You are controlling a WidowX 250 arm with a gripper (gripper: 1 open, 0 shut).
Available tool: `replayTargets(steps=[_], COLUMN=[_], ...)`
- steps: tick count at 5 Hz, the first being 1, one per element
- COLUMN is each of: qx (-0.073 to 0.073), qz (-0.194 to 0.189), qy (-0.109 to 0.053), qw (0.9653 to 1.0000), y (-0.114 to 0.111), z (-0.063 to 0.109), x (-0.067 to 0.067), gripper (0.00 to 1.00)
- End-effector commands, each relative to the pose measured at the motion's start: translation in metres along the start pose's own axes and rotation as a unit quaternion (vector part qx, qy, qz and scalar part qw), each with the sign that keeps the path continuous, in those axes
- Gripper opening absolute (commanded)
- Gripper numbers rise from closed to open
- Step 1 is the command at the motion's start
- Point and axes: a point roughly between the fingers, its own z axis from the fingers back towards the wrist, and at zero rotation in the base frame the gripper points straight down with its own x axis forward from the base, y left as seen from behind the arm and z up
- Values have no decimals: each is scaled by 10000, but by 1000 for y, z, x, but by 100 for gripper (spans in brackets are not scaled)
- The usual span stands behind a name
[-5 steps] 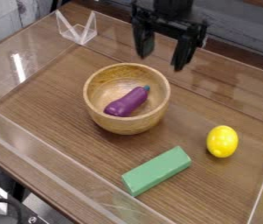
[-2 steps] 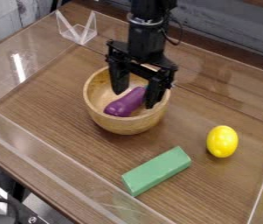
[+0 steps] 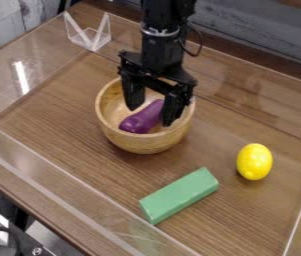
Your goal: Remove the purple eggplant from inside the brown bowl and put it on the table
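Dark brown wood grain is running across the tabletop (image 3: 59, 150), with clear walls edging it and black cables (image 3: 9, 235) curling beyond its seven o'clock corner. Just above center, toward twelve o'clock, the round light-brown bowl (image 3: 117, 133) is sitting with its thick, smooth wall showing and its mouth facing up. Inside it the purple eggplant (image 3: 143, 118) is lying at a slant, its rounded body glossy, one end pointing toward seven o'clock and the other toward one o'clock.

Black and angular, the hand (image 3: 157, 97) is reaching down from twelve o'clock over the bowl, its fingers spread wide and released, one on the ten o'clock side of the eggplant and the other on the two o'clock side. Between them the eggplant's upper end is showing; whether either finger is touching it, the view is not making clear.

At four o'clock from the bowl a yellow lemon (image 3: 254, 162) is resting, oval and smooth. Toward five o'clock a green block (image 3: 178, 195) is lying flat, long, straight-edged and matte, angled from seven to one o'clock. Any brand, label or writing is too small to read.
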Motion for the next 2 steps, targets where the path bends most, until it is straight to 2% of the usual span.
replayTargets(steps=[1, 2], qx=[51, 64], qz=[61, 63], qy=[-226, -268], qw=[9997, 9996], y=[7, 8], z=[1, -5], x=[6, 8], gripper=[100, 100])
